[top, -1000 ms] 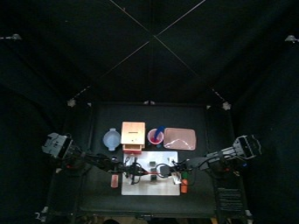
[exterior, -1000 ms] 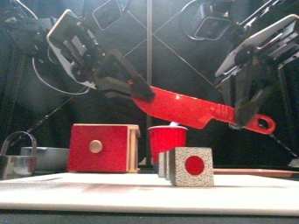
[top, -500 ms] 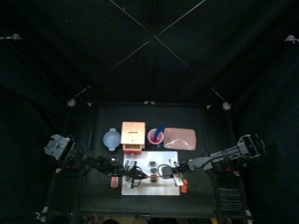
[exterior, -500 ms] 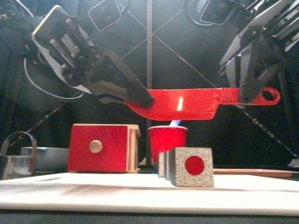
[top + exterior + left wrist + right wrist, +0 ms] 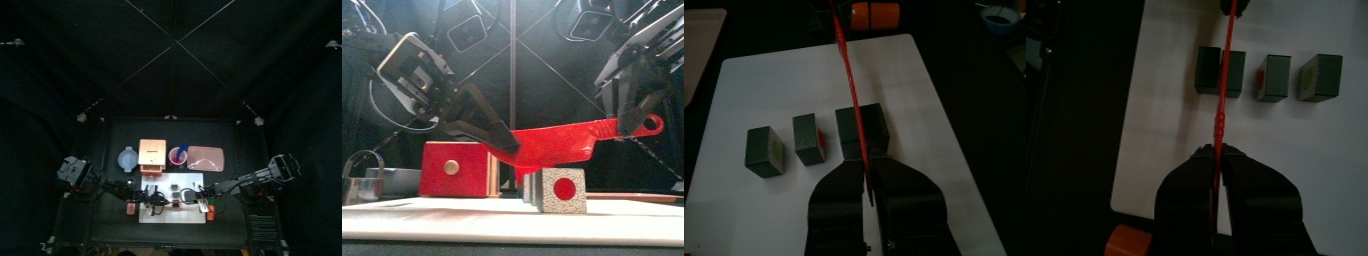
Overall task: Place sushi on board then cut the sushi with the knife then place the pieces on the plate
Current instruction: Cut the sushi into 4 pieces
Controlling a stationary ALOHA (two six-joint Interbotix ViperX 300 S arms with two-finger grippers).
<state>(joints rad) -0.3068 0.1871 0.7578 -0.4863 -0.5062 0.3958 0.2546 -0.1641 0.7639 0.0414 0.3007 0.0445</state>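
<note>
- While clamped at both ends, red toy knife [image 5: 556,143] hangs edge-down over the white cutting board [image 5: 502,215], tilted: lower at the left arm's end, higher at the right arm's end.
- Left tool [image 5: 502,146]: jaws pinched tight on the blade's far end. In the left wrist view the blade is a thin red line running out from between them.
- Right tool [image 5: 625,122]: jaws pinched tight on the handle, right by its end ring.
- Three dark green toy sushi blocks [image 5: 811,138] stand in a row on the board with small gaps between them. One red-centred face shows in the front view.
- Knife lines up over the end block [image 5: 875,130], just above it. Can't tell if it touches.
- Flat pink tray [image 5: 205,156] lies on the tabletop [image 5: 234,135] behind the board, toward the right.
- Pale wooden box with red drawer front [image 5: 460,168] sits behind the board, toward the left.
</note>
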